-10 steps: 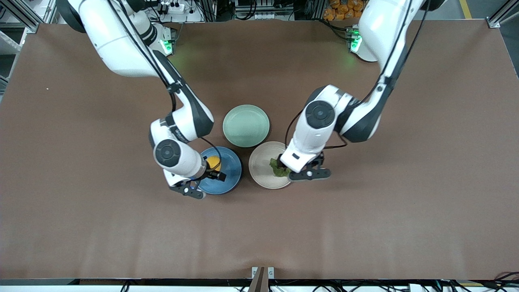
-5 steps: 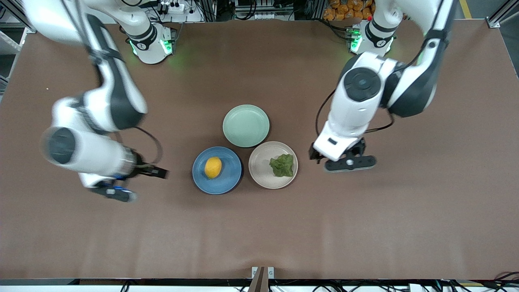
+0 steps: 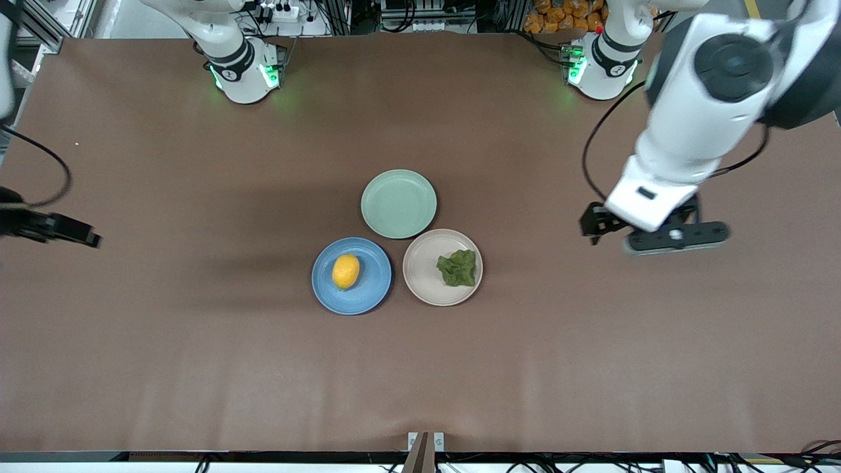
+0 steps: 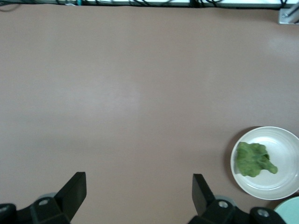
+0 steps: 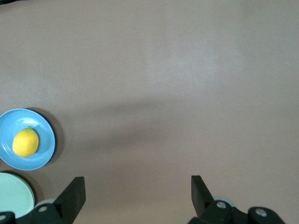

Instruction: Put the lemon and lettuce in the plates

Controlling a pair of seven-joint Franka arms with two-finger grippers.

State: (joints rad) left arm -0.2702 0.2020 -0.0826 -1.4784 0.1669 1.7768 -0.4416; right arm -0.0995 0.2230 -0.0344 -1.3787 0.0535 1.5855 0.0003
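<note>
The lemon [image 3: 345, 271] lies in the blue plate [image 3: 371, 290] at mid-table. The lettuce [image 3: 458, 267] lies in the beige-pink plate [image 3: 422, 279] beside it. My left gripper [image 3: 589, 227] is open and empty, up over bare table toward the left arm's end. Its wrist view shows its open gripper [image 4: 138, 193], the lettuce [image 4: 254, 159] and its plate [image 4: 286, 140]. My right gripper [image 3: 72, 231] is open and empty at the right arm's end, at the left edge of the front view. Its wrist view shows its open gripper [image 5: 138, 193], the lemon [image 5: 25, 142] and the blue plate [image 5: 45, 131].
A pale green plate [image 3: 399, 203] sits empty, close to both other plates and farther from the front camera. The brown table [image 3: 420, 368] surrounds the plates. The arm bases stand along the table's top edge.
Both grippers have let go and drawn away from the plates, each toward its own end of the table and upward. The lemon and lettuce stay in their plates.
</note>
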